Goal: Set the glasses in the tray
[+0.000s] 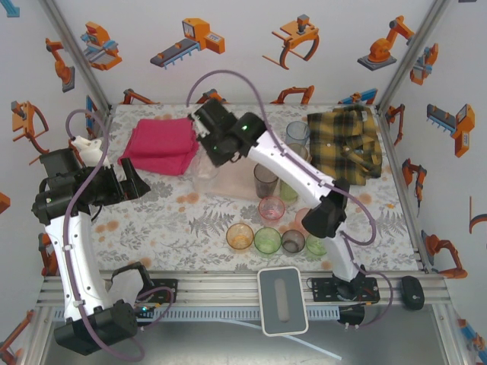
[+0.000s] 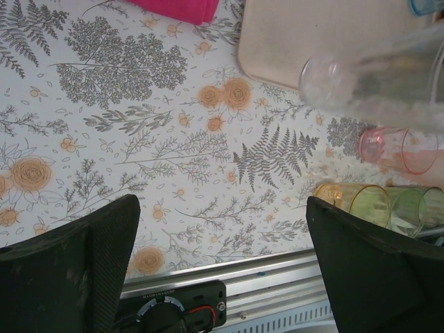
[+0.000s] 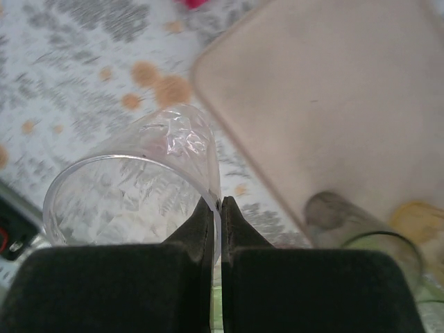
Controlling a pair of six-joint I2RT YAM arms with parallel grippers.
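The clear glass (image 3: 132, 184) hung pinched by its rim wall in the right jaws, mouth up toward the wrist, at the left edge of the tray (image 3: 333, 97), which lay to its right. A smoky glass (image 1: 265, 180) seemed to stand on the tray. An orange glass (image 1: 240, 236) and a green glass (image 1: 267, 240) stood on the surface (image 1: 167, 220). The left jaws gaped wide, holding nothing, well apart.

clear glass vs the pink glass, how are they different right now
The clear glass is untinted; the pink glass is rose-tinted. The clear glass has its rim pinched by the right end effector; the pink glass stands free, no end effector on it. The clear glass is by the tray's edge; the pink glass sits on the table in front of the tray. Both are small translucent tumblers, mouths up.
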